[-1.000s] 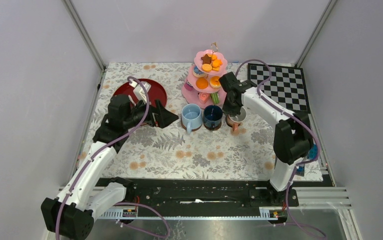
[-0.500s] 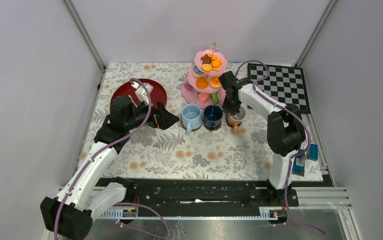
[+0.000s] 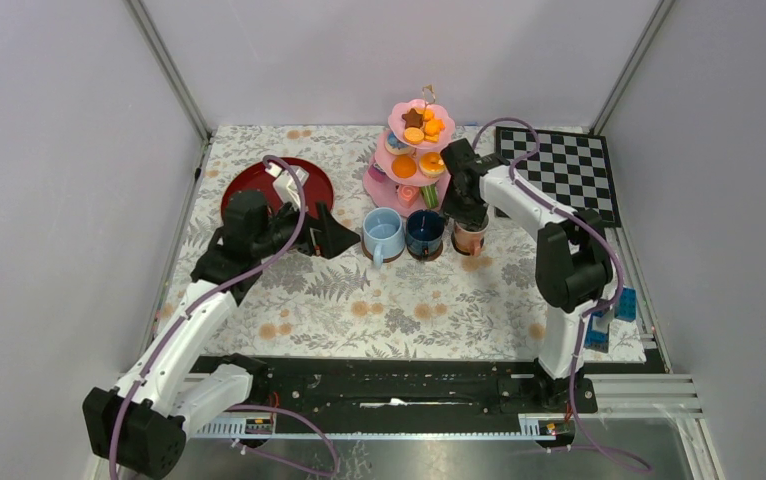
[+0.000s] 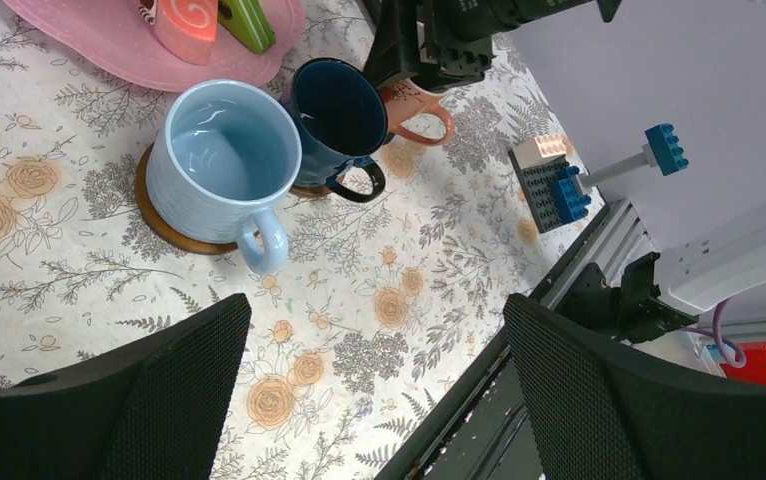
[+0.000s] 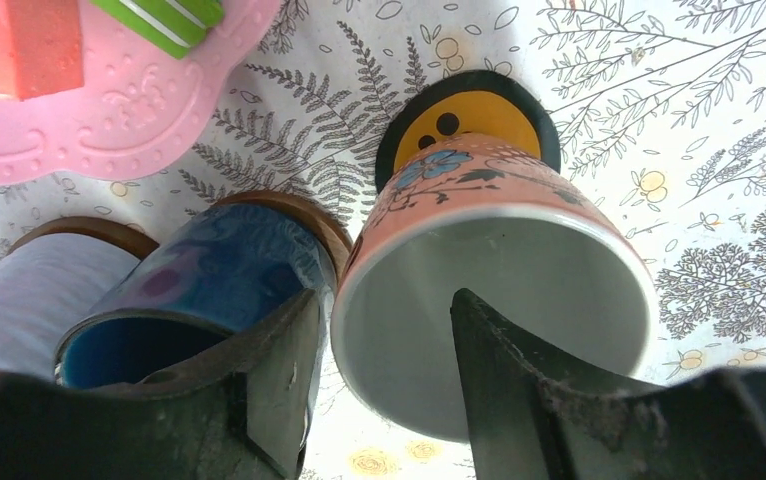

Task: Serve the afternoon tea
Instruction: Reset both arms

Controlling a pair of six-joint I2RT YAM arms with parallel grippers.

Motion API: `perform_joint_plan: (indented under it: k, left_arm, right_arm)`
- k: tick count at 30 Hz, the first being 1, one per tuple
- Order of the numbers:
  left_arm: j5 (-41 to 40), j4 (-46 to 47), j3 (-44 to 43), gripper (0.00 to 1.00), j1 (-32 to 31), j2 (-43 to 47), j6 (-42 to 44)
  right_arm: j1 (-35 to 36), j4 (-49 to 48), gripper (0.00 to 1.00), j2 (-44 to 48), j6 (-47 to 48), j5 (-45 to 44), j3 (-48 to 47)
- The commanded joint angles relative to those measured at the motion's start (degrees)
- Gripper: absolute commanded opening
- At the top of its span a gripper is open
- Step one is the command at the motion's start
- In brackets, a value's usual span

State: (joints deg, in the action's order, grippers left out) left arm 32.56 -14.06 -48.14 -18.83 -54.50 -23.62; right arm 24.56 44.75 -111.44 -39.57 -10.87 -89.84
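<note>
The pink three-tier cake stand [image 3: 376, 186] holds orange pastries and a brown star biscuit [image 3: 412, 118]. In front of it stand a light-blue cup [image 3: 382, 233] on a brown saucer [image 4: 159, 222], a dark-blue cup [image 3: 425, 231] and a pink floral cup with a white inside [image 3: 470, 241]. My right gripper [image 3: 464, 214] is over the floral cup [image 5: 499, 190]. Its jaws [image 5: 379, 300] straddle the rim apart, one finger inside and one between this cup and the dark-blue cup [image 5: 209, 270]. The cup rests on a yellow-and-black disc [image 5: 469, 115]. My left gripper [image 3: 342, 236] is open and empty, left of the light-blue cup [image 4: 221, 160].
A red plate [image 3: 249, 185] lies at the back left. The chessboard [image 3: 559, 170] lies at the back right. A building-block pile [image 4: 549, 185] stands near the right front edge [image 3: 609, 312]. A black rail runs along the table front.
My right gripper has moved down over the floral cup, which stood tilted with its inside showing and now stands more upright beneath it. The left arm has barely moved.
</note>
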Motion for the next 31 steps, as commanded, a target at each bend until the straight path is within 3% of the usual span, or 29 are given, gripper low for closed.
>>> perform_joint_plan:
  k: [1,6,9,15,20,27,31]
  left_arm:
    - [0.47,2.6,-1.12,0.99,-0.24,-0.59,-0.43]
    - [-1.92,1.57,-2.93,0.99,-0.24,-0.91,-0.14]
    - [-3.68,0.51,-5.25,0.99,-0.24,-1.1,-0.11]
    - [-9.92,1.94,-8.81,0.99,-0.2,1.44,-2.82]
    - [-14.91,5.82,-10.65,0.99,-0.24,5.76,-4.77]
    - [-20.77,8.52,-13.17,0.99,-0.24,10.8,-2.93]
    - [-22.08,7.96,-14.51,0.99,-0.24,11.81,-2.24]
  right_arm:
    - [-0.38,0.62,0.6,6.5,0.94,1.14,-2.0]
    - [-0.39,1.09,0.85,16.13,3.7,0.96,-0.38]
    - [-0.39,1.2,0.99,24.8,10.29,1.81,0.08]
    - [-0.38,-3.11,1.0,48.75,21.45,-0.54,6.95]
    - [-0.38,-5.65,1.0,66.47,24.13,-4.52,9.51]
    - [-0.39,-4.79,1.0,72.72,27.3,-11.55,5.4]
    - [-0.39,-7.02,1.0,73.87,28.37,-8.51,6.91]
